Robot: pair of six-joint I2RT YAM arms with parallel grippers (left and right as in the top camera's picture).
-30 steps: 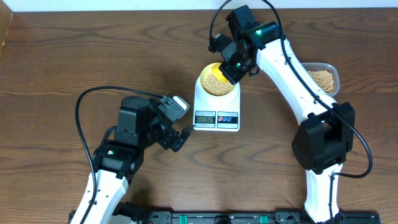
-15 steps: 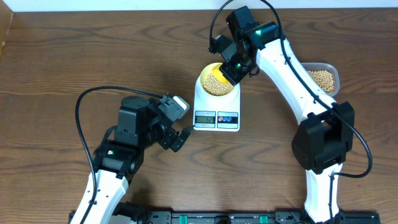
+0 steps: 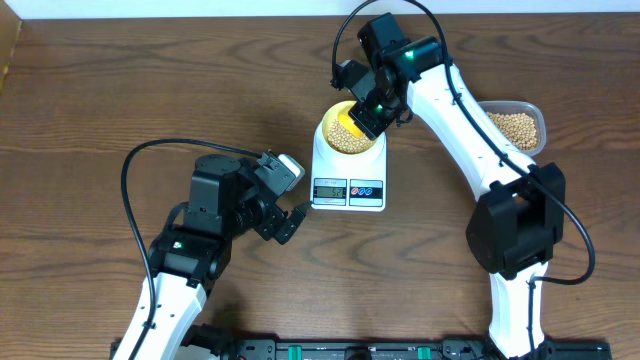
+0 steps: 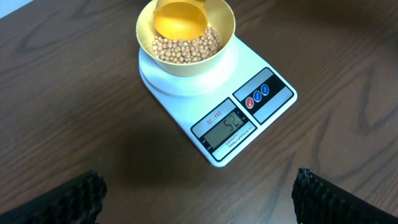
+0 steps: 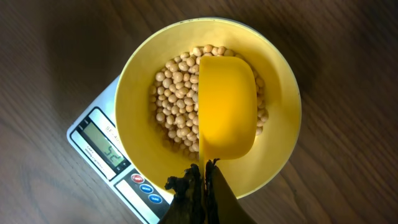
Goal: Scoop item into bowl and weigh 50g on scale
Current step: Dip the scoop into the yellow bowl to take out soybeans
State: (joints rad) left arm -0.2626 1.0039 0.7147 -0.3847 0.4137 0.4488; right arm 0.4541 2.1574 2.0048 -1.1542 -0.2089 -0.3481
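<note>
scale: on surface
bowl: on scale, behind its display
beans: in bowl and tub
scoop: in bowl, above beans
tub: right of scale, apart

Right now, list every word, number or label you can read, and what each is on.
"SF-400", in red, above the display on the scale, faint.
"52", it seems, on the display; digits blurred.
Print under the display and marks on the buttons: too small to read.
No text on the bowl or scoop.
</note>
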